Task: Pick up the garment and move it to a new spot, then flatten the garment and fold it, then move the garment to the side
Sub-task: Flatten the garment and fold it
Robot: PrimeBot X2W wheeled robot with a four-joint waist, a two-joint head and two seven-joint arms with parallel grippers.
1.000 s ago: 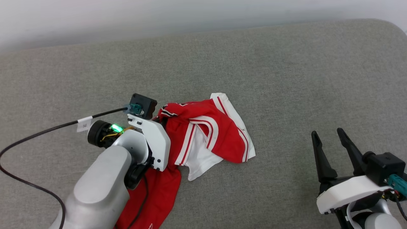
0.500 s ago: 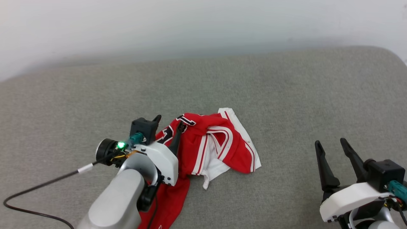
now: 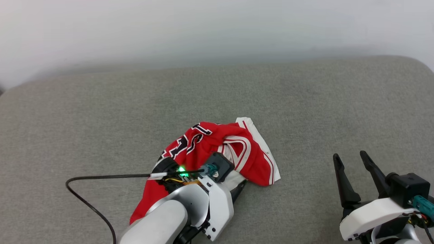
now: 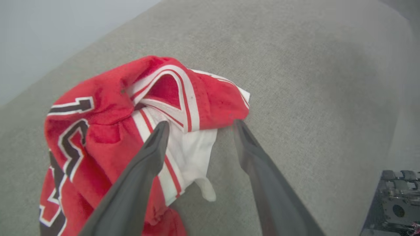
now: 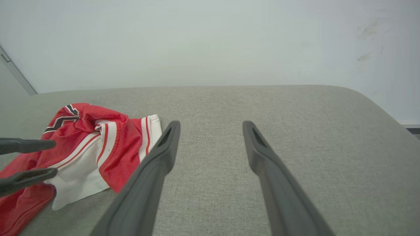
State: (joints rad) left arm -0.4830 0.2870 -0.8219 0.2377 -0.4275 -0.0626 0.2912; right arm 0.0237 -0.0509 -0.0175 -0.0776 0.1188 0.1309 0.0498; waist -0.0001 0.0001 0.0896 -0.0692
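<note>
While my left gripper (image 4: 199, 126) hangs spread and empty over the white sleeve (image 4: 193, 150), and my right gripper (image 5: 211, 126) gapes well apart, the garment (image 3: 203, 142) lies crumpled on the cushion (image 3: 305, 101). It looks light and limp; I'd pinch a striped edge.

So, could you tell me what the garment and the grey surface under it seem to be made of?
The garment: soft knit fabric, probably polyester, matte; it crumples in loose folds. The grey surface: woven upholstery cloth, apparently padded, with speckled weave and rounded edge.
</note>
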